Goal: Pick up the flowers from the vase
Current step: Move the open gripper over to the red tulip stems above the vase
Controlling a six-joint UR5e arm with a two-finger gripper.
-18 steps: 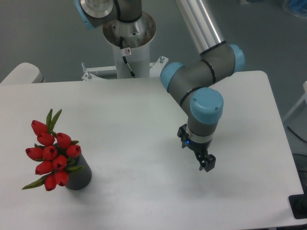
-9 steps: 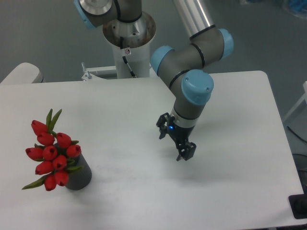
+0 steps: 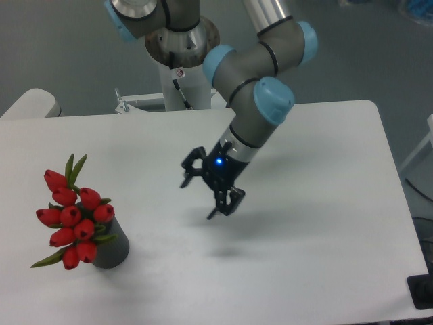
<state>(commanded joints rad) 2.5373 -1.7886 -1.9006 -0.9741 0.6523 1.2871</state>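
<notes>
Flowers (image 3: 70, 220) sit in the vase (image 3: 111, 249), well apart from the spread-fingered, empty end effector (image 3: 200, 192).

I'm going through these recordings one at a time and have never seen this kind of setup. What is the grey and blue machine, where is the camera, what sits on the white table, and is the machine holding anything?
The grey machine with blue caps is a jointed robot arm, mounted on a white post at the far edge of the table. The single picture comes from a fixed camera looking down at the table from the near side, a bit above it. At the arm's tip is a black two-finger claw, with a small blue light just behind it. Its fingers are spread apart, and it holds nothing; it hangs above the middle of the table. Near the left front corner stands a small dark vase with a bunch of red flowers and a few green leaves in it. The claw is well clear of them.
</notes>
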